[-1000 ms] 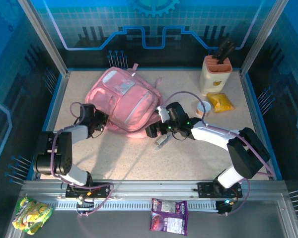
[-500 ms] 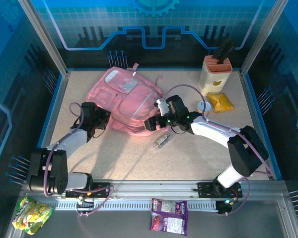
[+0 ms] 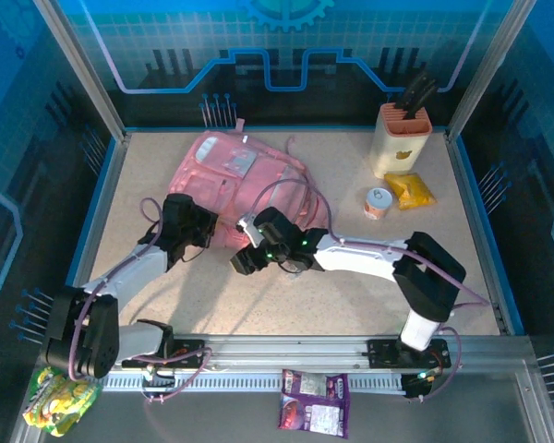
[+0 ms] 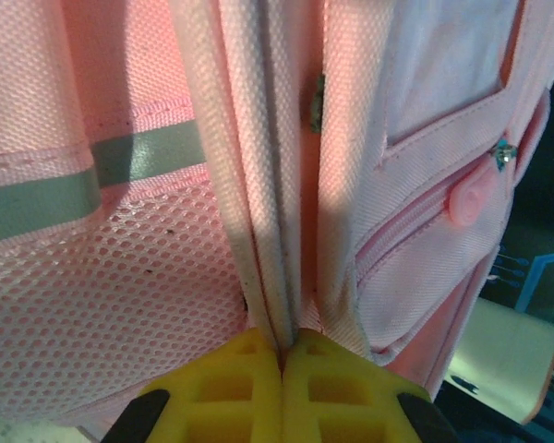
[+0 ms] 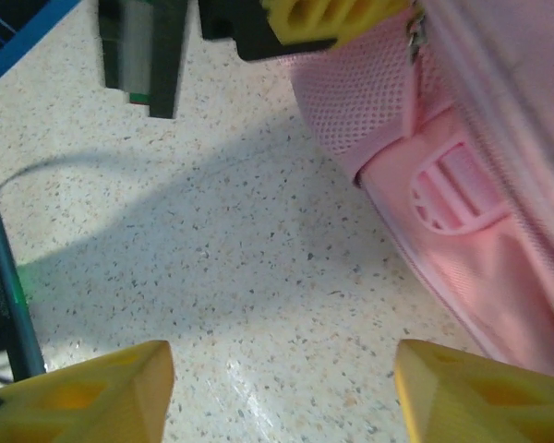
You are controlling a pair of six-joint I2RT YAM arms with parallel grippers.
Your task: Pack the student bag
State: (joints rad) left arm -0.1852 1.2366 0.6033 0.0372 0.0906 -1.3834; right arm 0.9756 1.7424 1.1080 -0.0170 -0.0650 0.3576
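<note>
Piping [image 4: 258, 231] on the student bag [image 3: 245, 180] — lying flat on the far-left half of the desk [image 5: 212, 268] — is clenched in my left end effector [image 4: 282, 355], likely to anchor it, while my right end effector [image 5: 282, 388] hovers released and empty beside its near corner.

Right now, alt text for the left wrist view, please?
Yellow left jaws shut on a piped seam of the pink bag, seen close up. Left of the seam, a mesh pocket under a grey stripe; right of it, a zip with a round pink pull.
</note>
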